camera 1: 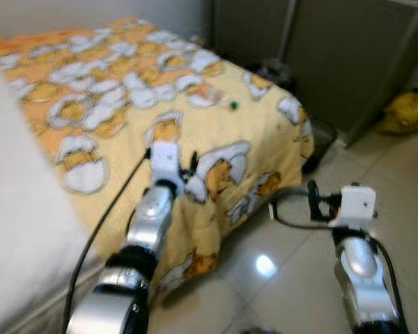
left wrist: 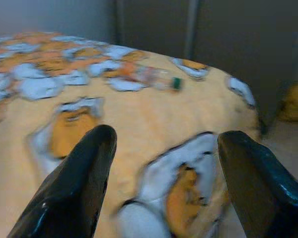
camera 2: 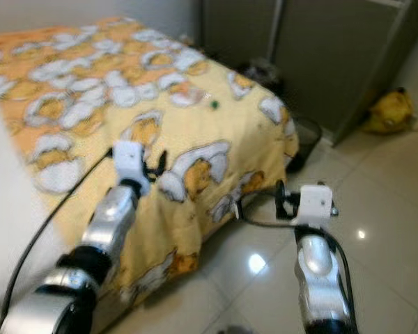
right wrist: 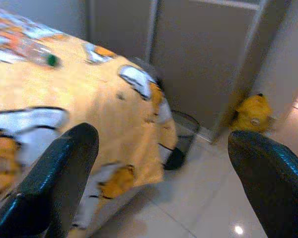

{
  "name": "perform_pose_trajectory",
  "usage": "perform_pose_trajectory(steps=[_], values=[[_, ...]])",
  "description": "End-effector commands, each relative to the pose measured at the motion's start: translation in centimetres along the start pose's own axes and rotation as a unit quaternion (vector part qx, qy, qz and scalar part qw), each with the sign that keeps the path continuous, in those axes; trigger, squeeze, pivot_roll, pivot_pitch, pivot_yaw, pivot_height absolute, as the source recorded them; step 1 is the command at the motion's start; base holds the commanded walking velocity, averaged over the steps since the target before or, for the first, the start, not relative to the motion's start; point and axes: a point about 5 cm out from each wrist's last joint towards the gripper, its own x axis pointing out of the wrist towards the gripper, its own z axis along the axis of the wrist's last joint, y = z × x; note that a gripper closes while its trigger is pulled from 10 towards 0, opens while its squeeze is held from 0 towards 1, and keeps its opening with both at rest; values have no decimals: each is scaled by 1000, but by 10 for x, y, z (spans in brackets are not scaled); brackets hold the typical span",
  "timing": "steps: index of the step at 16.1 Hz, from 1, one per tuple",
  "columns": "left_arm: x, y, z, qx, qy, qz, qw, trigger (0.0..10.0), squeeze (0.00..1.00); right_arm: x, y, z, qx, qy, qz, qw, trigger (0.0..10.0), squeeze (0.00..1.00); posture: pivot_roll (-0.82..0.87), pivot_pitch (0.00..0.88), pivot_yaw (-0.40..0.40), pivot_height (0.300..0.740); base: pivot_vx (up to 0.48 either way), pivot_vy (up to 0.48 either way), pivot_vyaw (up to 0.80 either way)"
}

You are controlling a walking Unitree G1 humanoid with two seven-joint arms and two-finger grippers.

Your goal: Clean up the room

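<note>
Bottle (camera 1: 219, 98) with a green cap lies far out on the bed (camera 1: 265, 132), past the left gripper (camera 1: 188, 167); both grippers' fingers are spread and empty; reach farther, slowly, and close around its middle; right gripper (camera 1: 312, 202) waits over the floor.

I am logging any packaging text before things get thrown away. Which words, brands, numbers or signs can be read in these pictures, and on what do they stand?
None can be read.
Plastic bottle with a green cap, lying on the bed cover: its label is too blurred to read.
Bed cover: cartoon prints, no lettering visible.
Yellow plush toy on the floor: no text visible.
</note>
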Motion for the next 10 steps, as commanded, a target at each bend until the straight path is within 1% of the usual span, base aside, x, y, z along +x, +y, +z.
perform_pose_trajectory(steps=[1, 2, 3, 4, 6, 8, 10], values=[[-3, 8, -4, 2, 12, 8, 1000, 10000, 0, 2, 3, 4, 12, -8, -4, 1000, 10000, 0, -42, 0, 33, 740, 0, 0, 0], [-4, 8, -7, -12, 19, 8, 1000, 10000, 0, 2, 4, 3, 10, -6, -2, 1000, 10000, 0, -44, 0, 32, 740, 0, 0, 0], [-4, 8, -8, -9, 21, 6, 1000, 10000, 0, 2, 5, 3, 9, -6, 0, 1000, 10000, 0, -43, 0, 32, 740, 0, 0, 0], [-4, 8, -8, -3, 21, 8, 1000, 10000, 0, 1, 6, 3, 8, -7, 3, 1000, 10000, 0, -43, 0, 31, 740, 0, -480, 0], [-3, 12, -9, 19, 29, 28, 999, 10000, 0, 0, 8, 1, 9, -2, 7, 1000, 10000, 0, -40, 0, 28, 740, 0, -467, 581], [-3, 16, -11, 26, 40, 44, 998, 10000, 0, 2, 8, 0, 9, 0, 7, 1000, 10000, 0, -39, 0, 30, 740, 0, -465, 519], [-2, 17, -12, 27, 46, 46, 998, 10000, 0, 5, 7, 1, 8, 1, 6, 1000, 10000, 0, -40, 0, 33, 740, 0, -463, 475]])
